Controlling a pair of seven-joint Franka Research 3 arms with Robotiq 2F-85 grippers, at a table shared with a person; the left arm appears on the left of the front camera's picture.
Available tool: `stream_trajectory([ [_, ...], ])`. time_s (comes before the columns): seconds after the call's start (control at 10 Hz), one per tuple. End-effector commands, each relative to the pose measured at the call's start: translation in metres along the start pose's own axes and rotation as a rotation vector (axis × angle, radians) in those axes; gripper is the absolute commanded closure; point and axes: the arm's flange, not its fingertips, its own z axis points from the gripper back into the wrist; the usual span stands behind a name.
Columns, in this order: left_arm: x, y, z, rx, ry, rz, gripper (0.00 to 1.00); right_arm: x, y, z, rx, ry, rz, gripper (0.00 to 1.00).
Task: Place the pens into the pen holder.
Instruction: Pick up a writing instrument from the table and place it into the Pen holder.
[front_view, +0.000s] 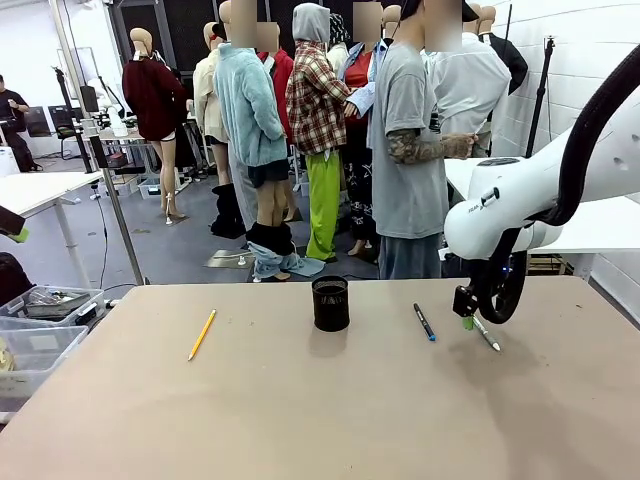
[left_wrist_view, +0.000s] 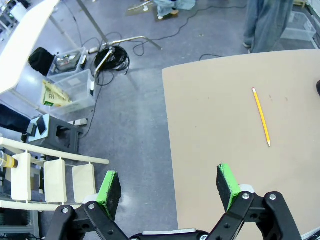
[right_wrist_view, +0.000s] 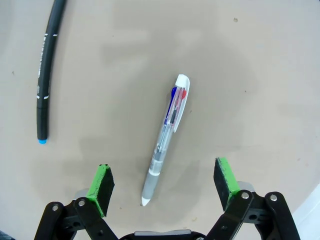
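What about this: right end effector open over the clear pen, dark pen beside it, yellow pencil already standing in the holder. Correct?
No. The front view shows the yellow pencil lying flat on the table, left of the holder. The rest holds: right end effector open over the clear pen, dark pen beside it.

My front camera sits well above the table (front_view: 300, 420) and looks down across it toward people standing beyond. My left wrist camera hangs high over the table's left edge, looking down on floor and tabletop. It shares the yellow pencil (left_wrist_view: 261, 117) with the front view. My right wrist camera looks straight down from close above, sharing the clear pen (right_wrist_view: 165, 140) and black pen (right_wrist_view: 47, 75) with the front view.
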Motion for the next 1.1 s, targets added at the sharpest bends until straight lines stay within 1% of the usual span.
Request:
stream_trajectory([
  [0.0, 0.001, 0.0, -0.001, 0.006, -0.01, 0.002, 0.0, 0.009, -0.003, -0.007, -0.023, -0.007, -0.027, 0.0],
  [0.2, 0.001, 0.0, -0.001, 0.006, -0.01, 0.002, 0.0, 0.011, -0.006, -0.013, 0.002, 0.004, -0.039, 0.0],
  [0.3, 0.001, 0.0, -0.001, 0.006, -0.01, 0.002, 0.0, 0.012, -0.008, -0.015, 0.004, 0.006, -0.043, 0.11],
  [0.5, 0.001, 0.0, -0.001, 0.006, -0.01, 0.002, 0.0, 0.015, -0.015, -0.018, 0.034, -0.006, -0.054, 0.5],
  [0.7, 0.001, 0.0, -0.001, 0.006, -0.01, 0.002, 0.0, 0.016, -0.013, -0.016, 0.032, 0.003, -0.046, 0.9],
  [0.8, 0.001, 0.0, -0.001, 0.006, -0.01, 0.002, 0.0, 0.017, -0.012, -0.015, 0.031, 0.01, -0.04, 1.0],
  [1.0, 0.001, 0.0, -0.001, 0.006, -0.01, 0.002, 0.0, 0.021, -0.01, -0.02, 0.033, 0.039, -0.017, 1.0],
])
